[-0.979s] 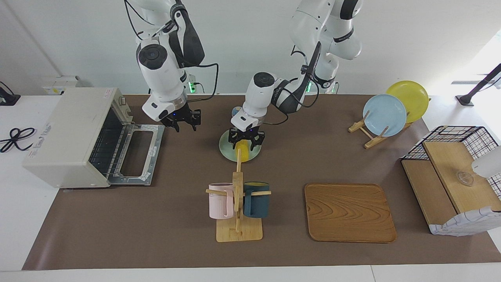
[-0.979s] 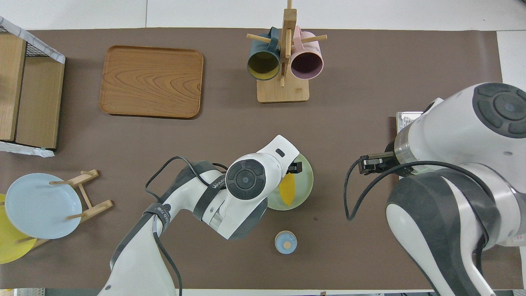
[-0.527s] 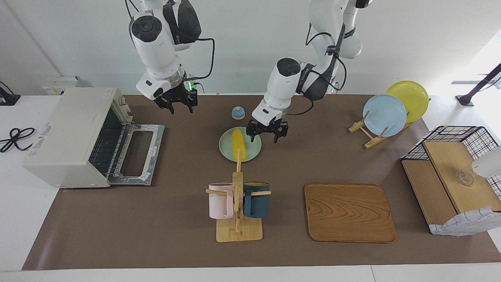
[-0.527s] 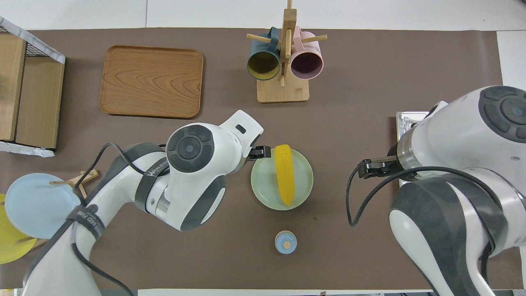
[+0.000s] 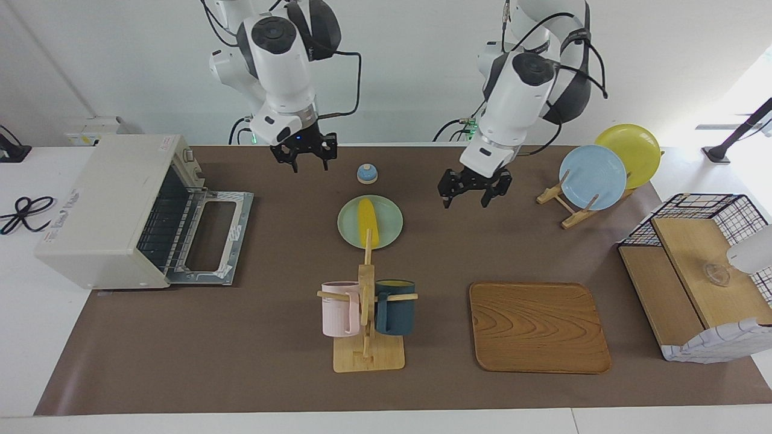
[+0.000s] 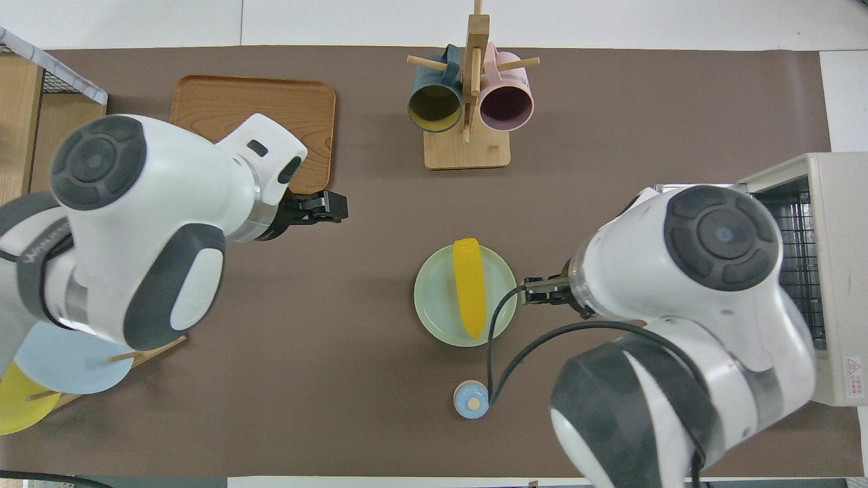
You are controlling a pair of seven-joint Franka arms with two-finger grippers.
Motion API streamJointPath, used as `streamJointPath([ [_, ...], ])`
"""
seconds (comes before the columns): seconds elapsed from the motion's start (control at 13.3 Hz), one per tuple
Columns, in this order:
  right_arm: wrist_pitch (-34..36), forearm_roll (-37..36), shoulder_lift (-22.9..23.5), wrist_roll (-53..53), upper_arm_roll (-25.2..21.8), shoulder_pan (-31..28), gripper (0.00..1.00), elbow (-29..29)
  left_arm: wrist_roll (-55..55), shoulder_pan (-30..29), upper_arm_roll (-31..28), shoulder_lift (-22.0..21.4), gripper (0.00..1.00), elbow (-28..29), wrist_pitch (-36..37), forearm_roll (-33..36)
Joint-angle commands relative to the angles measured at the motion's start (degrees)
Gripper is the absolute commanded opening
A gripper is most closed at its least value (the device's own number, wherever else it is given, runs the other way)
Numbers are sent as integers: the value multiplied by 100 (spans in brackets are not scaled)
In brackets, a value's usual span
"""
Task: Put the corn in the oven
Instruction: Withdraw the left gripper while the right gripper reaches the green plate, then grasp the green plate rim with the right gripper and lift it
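The yellow corn [image 5: 365,220] lies on a pale green plate [image 5: 392,222] in the middle of the table; it also shows in the overhead view [image 6: 469,288]. The off-white oven [image 5: 102,208] stands at the right arm's end with its door [image 5: 211,238] folded down and its wire rack showing. My left gripper [image 5: 465,199] is open and empty, in the air beside the plate toward the left arm's end. My right gripper [image 5: 309,163] is open and empty, raised between the oven and the plate.
A small blue bell [image 5: 367,173] sits nearer to the robots than the plate. A wooden mug rack [image 5: 367,301] with two mugs and a wooden tray [image 5: 538,327] lie farther out. A plate rack [image 5: 594,175] and a wire shelf basket [image 5: 699,283] stand at the left arm's end.
My left gripper has risen off the corn and swung toward the left arm's end. My right gripper has moved from the oven door toward the table's middle. The corn stays on the plate.
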State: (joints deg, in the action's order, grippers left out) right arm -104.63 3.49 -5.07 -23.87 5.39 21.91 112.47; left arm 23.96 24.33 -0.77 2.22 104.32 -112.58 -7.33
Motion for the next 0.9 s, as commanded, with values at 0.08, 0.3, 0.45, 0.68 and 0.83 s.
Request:
streamJointPath([
  [0.08,-400,21,926,-1107,-3,786,69,-723,-864,-840,15,6,100,-709,981,-6],
  [0.3,-802,-452,1815,-2006,-3,1464,62,-1386,-2033,-1613,15,-116,100,-974,1641,30],
  [0.45,-1154,-1145,2342,-2331,-3,1807,62,-1386,-2315,-1817,24,-318,100,-957,1931,300],
  [0.68,-1769,-1315,2713,-2465,-3,1852,62,-1193,-2387,-1818,15,-556,100,-904,2336,416],
  [0.83,-1972,-1456,2827,-2508,-3,1887,55,-1035,-2396,-1774,32,-679,100,-826,2600,557],
])
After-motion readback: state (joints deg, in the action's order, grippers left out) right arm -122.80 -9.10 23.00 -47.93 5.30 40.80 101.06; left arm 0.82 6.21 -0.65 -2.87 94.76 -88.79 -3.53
